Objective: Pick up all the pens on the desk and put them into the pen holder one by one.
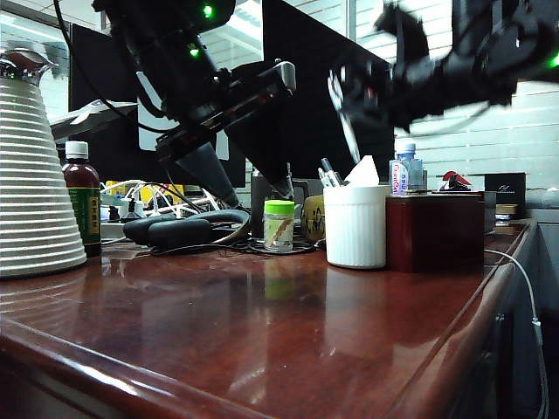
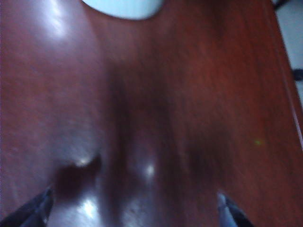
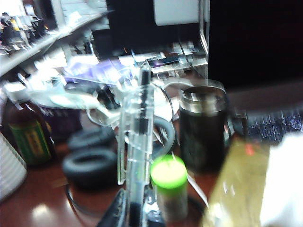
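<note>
Right gripper clamped on clear pen above pen holder.
Left gripper spread wide over bare desk.

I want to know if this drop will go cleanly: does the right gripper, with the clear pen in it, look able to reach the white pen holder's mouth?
Probably yes. The right gripper, shut on the clear pen, hangs above the pen holder with open air between. Pens already stand in the cup, narrowing the opening.
</note>
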### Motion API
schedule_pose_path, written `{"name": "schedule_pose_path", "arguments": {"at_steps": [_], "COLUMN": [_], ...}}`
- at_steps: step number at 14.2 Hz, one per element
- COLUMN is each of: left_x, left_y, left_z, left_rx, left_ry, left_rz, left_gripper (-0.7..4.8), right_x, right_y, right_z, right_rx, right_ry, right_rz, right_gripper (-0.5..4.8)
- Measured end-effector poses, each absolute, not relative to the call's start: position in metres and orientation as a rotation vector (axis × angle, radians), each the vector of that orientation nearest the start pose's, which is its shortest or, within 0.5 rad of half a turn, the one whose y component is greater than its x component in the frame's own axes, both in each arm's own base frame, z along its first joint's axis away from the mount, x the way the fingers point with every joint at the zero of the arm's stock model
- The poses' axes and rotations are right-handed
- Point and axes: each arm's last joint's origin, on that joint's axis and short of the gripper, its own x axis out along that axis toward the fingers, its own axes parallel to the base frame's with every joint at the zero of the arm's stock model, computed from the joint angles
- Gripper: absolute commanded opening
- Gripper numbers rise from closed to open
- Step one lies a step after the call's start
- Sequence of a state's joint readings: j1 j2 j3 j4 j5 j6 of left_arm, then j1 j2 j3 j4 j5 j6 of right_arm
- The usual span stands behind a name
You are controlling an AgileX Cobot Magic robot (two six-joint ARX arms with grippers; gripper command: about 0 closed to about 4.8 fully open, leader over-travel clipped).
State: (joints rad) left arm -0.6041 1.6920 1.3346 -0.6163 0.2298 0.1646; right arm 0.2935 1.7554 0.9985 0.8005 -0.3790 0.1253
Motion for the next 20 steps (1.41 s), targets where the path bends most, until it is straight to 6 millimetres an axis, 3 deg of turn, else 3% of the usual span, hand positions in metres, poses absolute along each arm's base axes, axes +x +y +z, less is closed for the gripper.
{"name": "schedule_pose_path", "arguments": {"at_steps": [7, 10, 16, 17, 18, 19, 20], "left_x": [0.291, 0.291, 0.29, 0.29, 0.29, 0.285, 0.278], "left_y": [-0.209, -0.208, -0.208, -0.208, -0.208, -0.206, -0.201], "left_z": [0.258, 0.258, 0.257, 0.257, 0.258, 0.261, 0.272], "left_rx": [0.33, 0.327, 0.328, 0.327, 0.32, 0.302, 0.292], "left_ry": [0.897, 0.903, 0.911, 0.911, 0.916, 0.938, 0.937], "left_rz": [-0.839, -0.836, -0.836, -0.837, -0.843, -0.854, -0.862], "left_gripper": [4.66, 4.66, 4.55, 3.55, 1.93, 0.53, -0.07], "right_x": [0.363, 0.362, 0.361, 0.354, 0.346, 0.331, 0.313], "right_y": [0.12, 0.12, 0.12, 0.118, 0.116, 0.111, 0.106], "right_z": [0.219, 0.22, 0.222, 0.238, 0.257, 0.285, 0.311], "right_rx": [0.086, 0.083, 0.085, 0.083, 0.08, 0.077, 0.074], "right_ry": [0.201, 0.199, 0.197, 0.166, 0.115, 0.063, 0.015], "right_rz": [0.665, 0.683, 0.703, 0.704, 0.707, 0.709, 0.711], "right_gripper": [-0.05, 1.54, 1.62, 1.59, 1.3, 0.39, -0.05]}}
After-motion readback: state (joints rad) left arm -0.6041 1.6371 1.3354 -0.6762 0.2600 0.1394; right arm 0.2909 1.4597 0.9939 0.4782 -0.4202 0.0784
